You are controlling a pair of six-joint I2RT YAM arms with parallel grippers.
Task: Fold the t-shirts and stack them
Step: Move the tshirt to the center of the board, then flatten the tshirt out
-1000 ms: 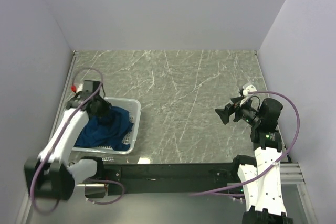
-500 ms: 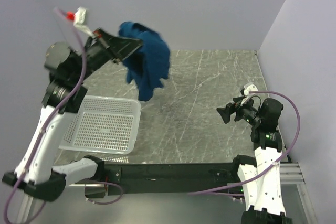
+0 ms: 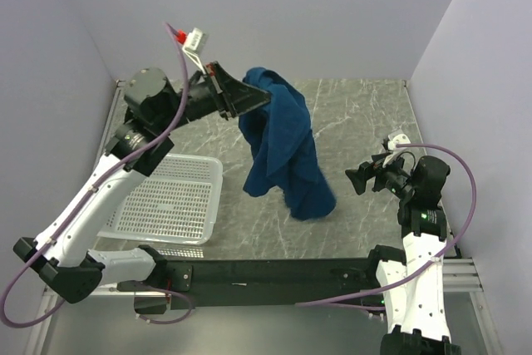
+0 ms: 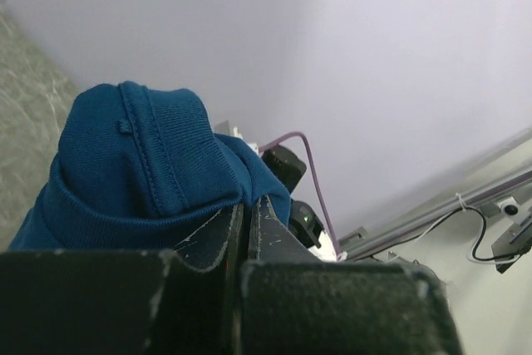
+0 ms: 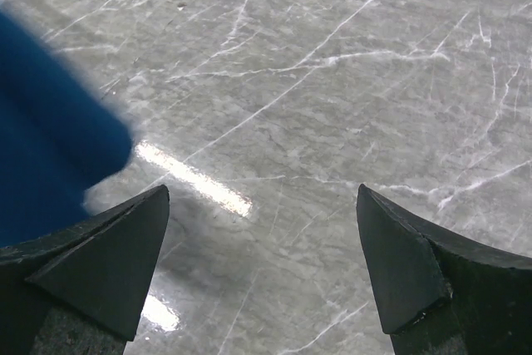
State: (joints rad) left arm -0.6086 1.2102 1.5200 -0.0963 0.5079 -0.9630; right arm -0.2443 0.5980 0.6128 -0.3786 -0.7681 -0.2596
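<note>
Grey marble counter (image 3: 357,118): my L pincer (image 3: 264,94) clamped on navy t-shirt (image 3: 287,155), cloth hanging over it; R pincer (image 3: 357,180) wide apart, empty.

T-shirt (image 3: 283,147): dark navy-blue cloth, lifted up over the table (image 3: 366,114). It hangs from my left gripper (image 3: 264,95), which is clamped tight on one upper edge. It's bunched, not spread, and drops as a long crumpled column with deep vertical folds. There are two lobes, a shorter one toward my left and a longer one reaching lower toward my right. Can't tell whether the lowest end touches the table. Left wrist view: a ribbed, stitched band of the cloth folds over my fingertips. Right wrist view: only a blurred blue patch at the left edge.
</note>
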